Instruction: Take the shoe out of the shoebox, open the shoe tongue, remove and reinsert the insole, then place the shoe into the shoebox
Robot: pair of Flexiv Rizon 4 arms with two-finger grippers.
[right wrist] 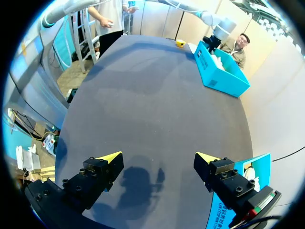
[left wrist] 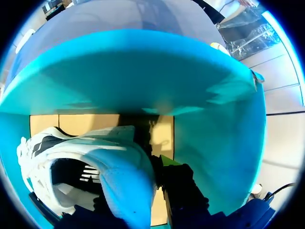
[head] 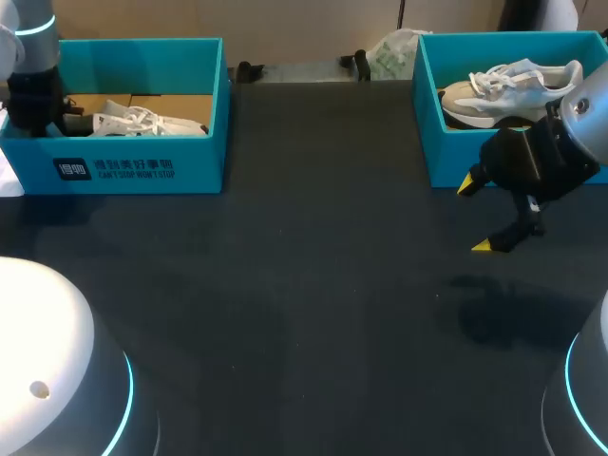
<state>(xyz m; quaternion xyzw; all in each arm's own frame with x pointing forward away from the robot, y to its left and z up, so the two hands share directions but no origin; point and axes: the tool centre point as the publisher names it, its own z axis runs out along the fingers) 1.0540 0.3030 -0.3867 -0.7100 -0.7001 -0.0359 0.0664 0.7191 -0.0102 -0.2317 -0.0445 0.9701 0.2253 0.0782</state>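
A white shoe (head: 133,119) lies in the teal shoebox (head: 142,169) at the table's left. My left arm (head: 33,95) reaches down into that box at its left end. In the left wrist view the left gripper (left wrist: 143,186) is shut on the shoe's (left wrist: 71,152) pale blue heel collar, and one dark finger (left wrist: 183,191) shows outside the heel, close to the box wall (left wrist: 133,71). My right gripper (head: 474,216) hangs open above the dark table, in front of a second teal box (head: 446,161) holding a grey-white shoe (head: 513,85). Nothing is between its fingers (right wrist: 158,157).
A crumpled plastic bag (head: 391,52) and two black clamps (head: 252,68) sit at the table's far edge, between the boxes. The white bases of my arms (head: 47,361) fill the near corners. The dark tabletop (head: 313,285) stretches between the two boxes.
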